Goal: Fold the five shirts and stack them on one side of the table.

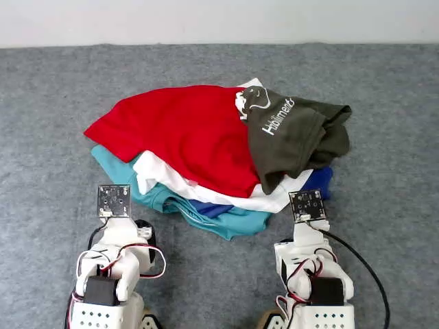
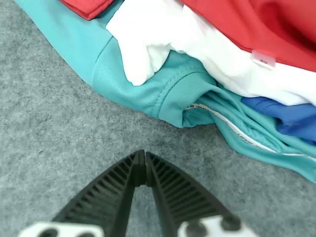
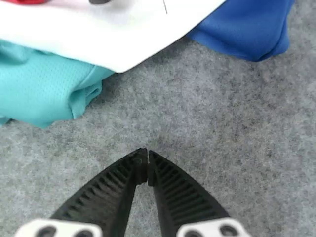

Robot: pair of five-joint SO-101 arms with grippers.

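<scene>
**Step:** first fold not yet begun, by my read. No shirt folded, no stack made; all five lie in one loose heap mid-worktop.

**Next move (est.):** open both tools, lift the top garment clear and spread it flat on bare worktop. Needs a pinch on one layer only. Edges overlap, so a neighbour may drag along.

**My left tool** (image 2: 142, 157): tips together, empty, over the grey felt-like worktop (image 1: 55, 103), nr teal hem.
**My right tool** (image 3: 143, 154): tips together, empty, nr white & blue edges.

**Items:**
1. Dark olive cotton shirt w/ white print (image 1: 291, 133): on top, right side, crumpled.
2. Red cotton shirt (image 1: 185, 130): upper layer, left-centre, spread broad.
3. White cotton shirt (image 1: 171, 179): under red, front edge showing.
4. Blue shirt (image 1: 319, 181): mostly buried.
5. Teal mesh shirt (image 1: 226, 219): bottom, bunched at front.
</scene>
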